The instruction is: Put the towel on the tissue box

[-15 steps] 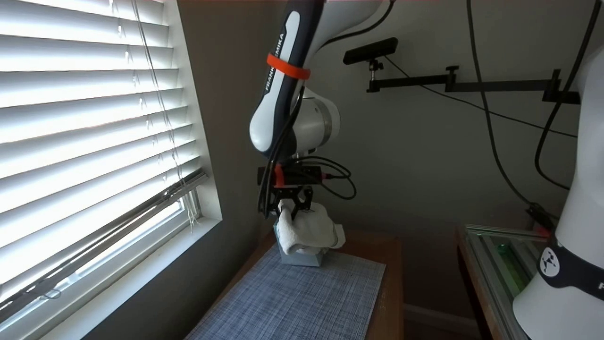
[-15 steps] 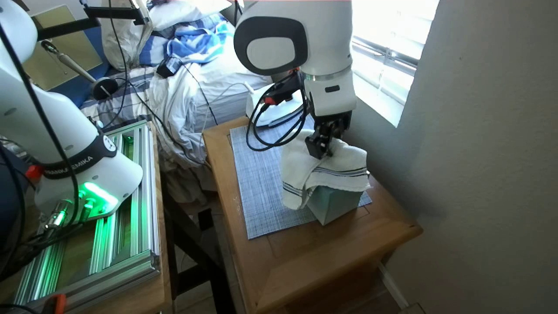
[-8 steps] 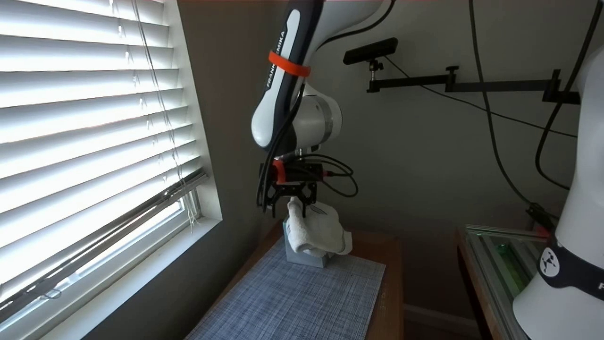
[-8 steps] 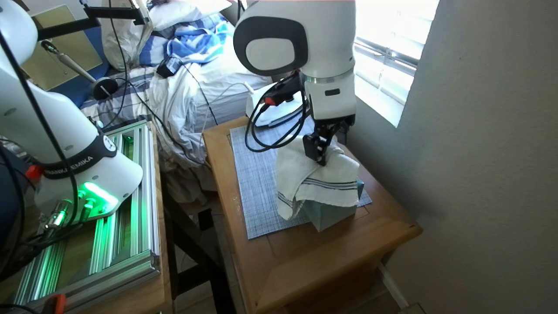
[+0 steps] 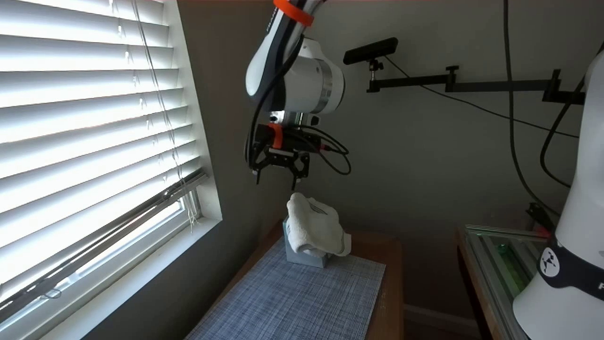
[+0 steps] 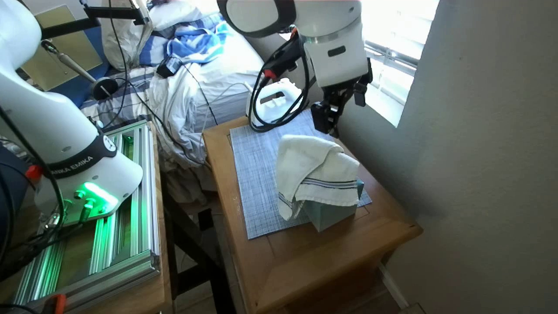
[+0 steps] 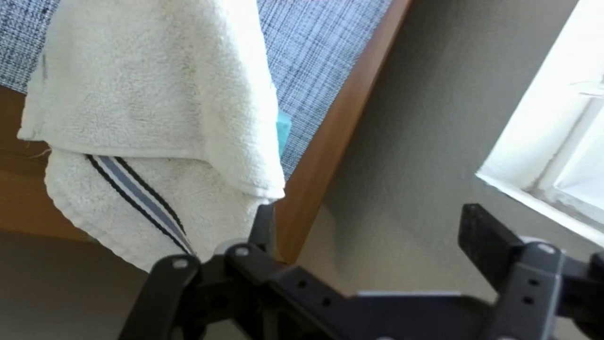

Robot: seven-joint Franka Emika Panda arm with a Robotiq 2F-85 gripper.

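Note:
The white towel (image 6: 314, 170) with dark stripes lies draped over the pale blue-green tissue box (image 6: 329, 213), one end hanging down its side. In an exterior view the folded towel (image 5: 314, 224) covers the top of the box (image 5: 302, 259), whose lower part shows. Only a corner of the tissue box (image 7: 283, 130) peeks out beside the towel (image 7: 141, 94) in the wrist view. My gripper (image 5: 275, 186) is above the towel and toward the window side, apart from it. Its jaws stand wide with nothing between them, as the gripper (image 7: 368, 212) shows in the wrist view.
A grey woven placemat (image 6: 261, 187) covers part of the wooden table (image 6: 305, 270). A white appliance (image 6: 279, 98) stands at the table's far end. The wall and the window sill (image 5: 141, 278) run close along one side of the table.
The gripper, earlier down at the towel, has opened, let go and risen clear of it. Towel and box shifted slightly at first, then stayed where they are.

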